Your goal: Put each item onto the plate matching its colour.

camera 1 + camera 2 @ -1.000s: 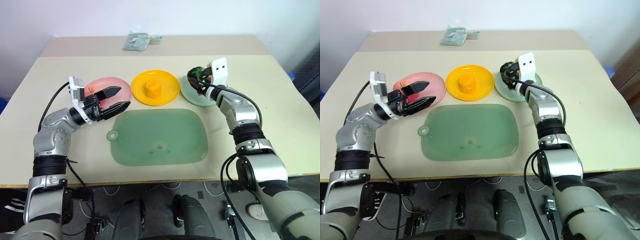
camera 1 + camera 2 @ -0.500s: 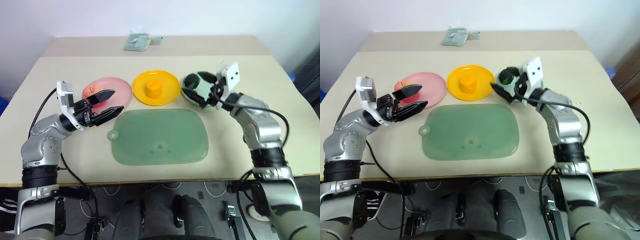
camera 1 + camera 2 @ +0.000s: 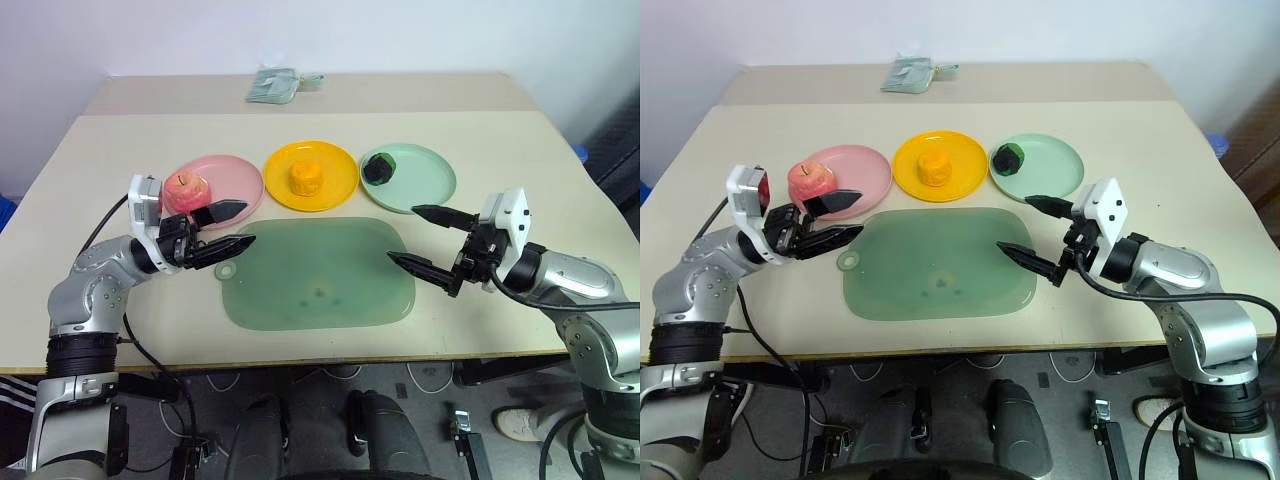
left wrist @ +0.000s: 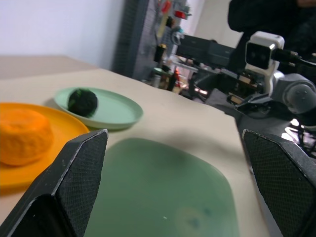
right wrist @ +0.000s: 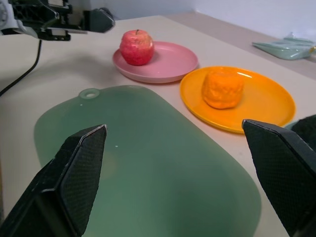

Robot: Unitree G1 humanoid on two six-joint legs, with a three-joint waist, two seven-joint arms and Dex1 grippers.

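A pink-red apple point(image 3: 187, 190) rests on the pink plate point(image 3: 235, 180). The orange point(image 3: 305, 178) sits on the orange-yellow plate point(image 3: 340, 170). On the mint green plate point(image 3: 425, 180) lies the dark green lumpy ball point(image 3: 377, 168), near its left rim. My left gripper point(image 3: 233, 226) is open and empty just in front of the pink plate, at the green mat's left corner. My right gripper point(image 3: 425, 240) is open and empty over the mat's right edge, in front of the green plate.
A large translucent green mat point(image 3: 318, 272) lies in front of the plates. A pale green cloth wad point(image 3: 275, 82) sits at the table's far edge. The table's right side and front are bare.
My right gripper has let go of the dark green ball on the mint plate and pulled back toward me, open. My left gripper drew back slightly, uncovering the apple.
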